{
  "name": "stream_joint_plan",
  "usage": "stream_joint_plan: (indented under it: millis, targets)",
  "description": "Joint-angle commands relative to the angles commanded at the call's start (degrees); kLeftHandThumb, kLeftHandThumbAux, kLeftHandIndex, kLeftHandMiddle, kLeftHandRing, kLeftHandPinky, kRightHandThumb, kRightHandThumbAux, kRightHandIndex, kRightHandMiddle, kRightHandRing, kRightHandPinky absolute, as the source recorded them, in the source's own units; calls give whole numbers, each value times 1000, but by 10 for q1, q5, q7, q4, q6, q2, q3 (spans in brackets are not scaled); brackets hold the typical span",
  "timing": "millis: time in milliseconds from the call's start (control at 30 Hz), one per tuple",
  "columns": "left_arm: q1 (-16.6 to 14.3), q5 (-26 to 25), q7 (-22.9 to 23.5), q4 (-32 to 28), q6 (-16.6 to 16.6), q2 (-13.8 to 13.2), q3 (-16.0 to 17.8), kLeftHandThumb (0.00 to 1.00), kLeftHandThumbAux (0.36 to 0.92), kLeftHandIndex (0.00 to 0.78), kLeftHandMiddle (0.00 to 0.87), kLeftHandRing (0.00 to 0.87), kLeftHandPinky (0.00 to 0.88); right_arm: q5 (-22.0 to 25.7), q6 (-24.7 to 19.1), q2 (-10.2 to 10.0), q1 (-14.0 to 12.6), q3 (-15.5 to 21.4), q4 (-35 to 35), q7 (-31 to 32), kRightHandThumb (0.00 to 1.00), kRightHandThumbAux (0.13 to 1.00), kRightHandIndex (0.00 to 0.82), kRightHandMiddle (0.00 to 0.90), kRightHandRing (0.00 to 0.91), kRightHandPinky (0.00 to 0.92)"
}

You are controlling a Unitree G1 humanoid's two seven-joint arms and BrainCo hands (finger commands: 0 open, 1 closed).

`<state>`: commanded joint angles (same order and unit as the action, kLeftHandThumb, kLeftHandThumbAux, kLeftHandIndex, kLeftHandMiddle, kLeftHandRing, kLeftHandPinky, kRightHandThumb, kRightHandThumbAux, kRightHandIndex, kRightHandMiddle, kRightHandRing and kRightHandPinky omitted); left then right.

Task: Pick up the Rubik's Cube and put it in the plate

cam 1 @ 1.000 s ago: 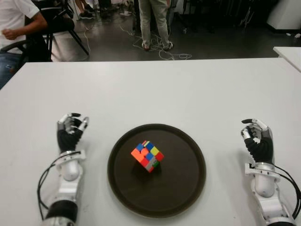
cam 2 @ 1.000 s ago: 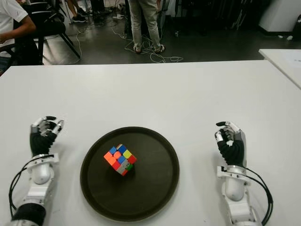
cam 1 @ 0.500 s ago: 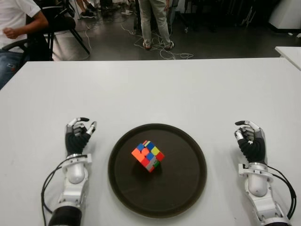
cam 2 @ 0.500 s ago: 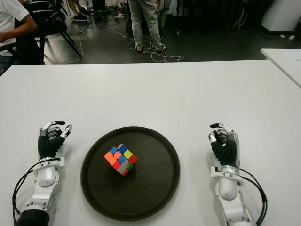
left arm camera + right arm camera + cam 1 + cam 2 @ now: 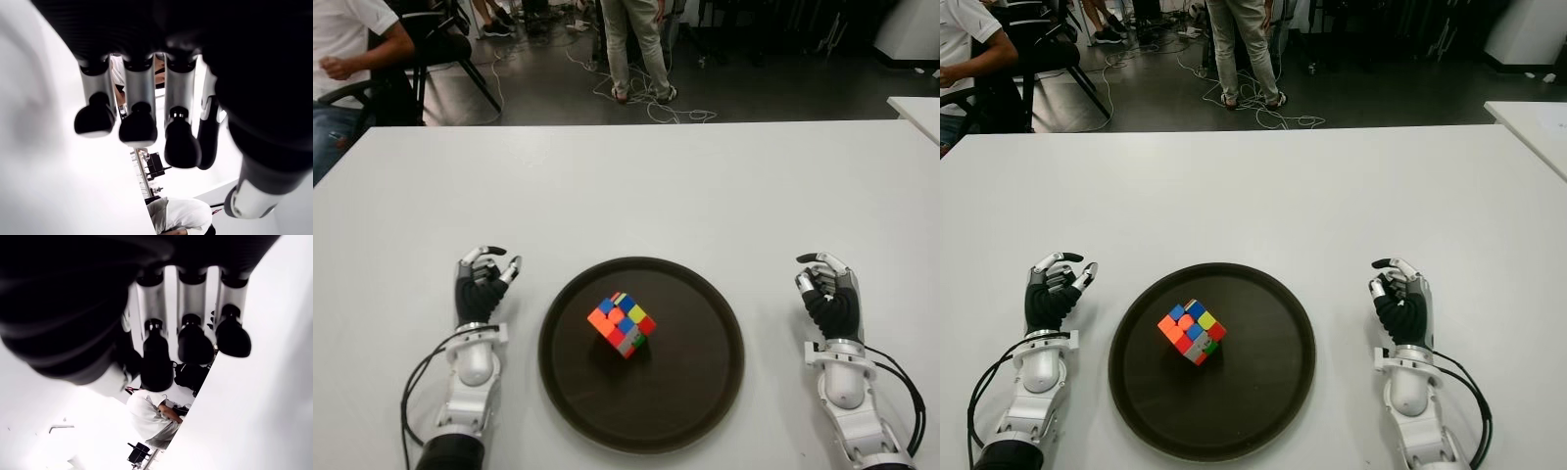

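Sitting flat near the middle of the dark round plate (image 5: 705, 392) — the Rubik's Cube (image 5: 621, 325), held by neither hand. At nine o'clock of the plate, left hand (image 5: 480, 290), fingers loosely curled, gripping nothing. At three o'clock, right hand (image 5: 827, 294) — likewise loosely curled and empty, over the white surface (image 5: 636, 186).

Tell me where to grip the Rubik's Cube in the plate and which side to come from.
Grip the Rubik's Cube across two opposite side faces, coming from above. It sits inside the dark plate, turned so a corner faces the robot, so the fingers should probably be turned to match its faces. The left hand and right hand flank the plate, both empty.
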<state>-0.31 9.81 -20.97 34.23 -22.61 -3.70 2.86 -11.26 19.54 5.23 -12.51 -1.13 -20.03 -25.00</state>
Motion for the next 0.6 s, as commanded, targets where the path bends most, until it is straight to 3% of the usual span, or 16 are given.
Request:
stream_joint_plan:
  millis: [600]
  targets:
    - [-3, 6, 0, 14, -22, -4, -1, 705, 708, 443, 822, 835, 822, 16, -8, 3, -5, -11, 15, 6, 688, 729, 436, 779, 796, 788]
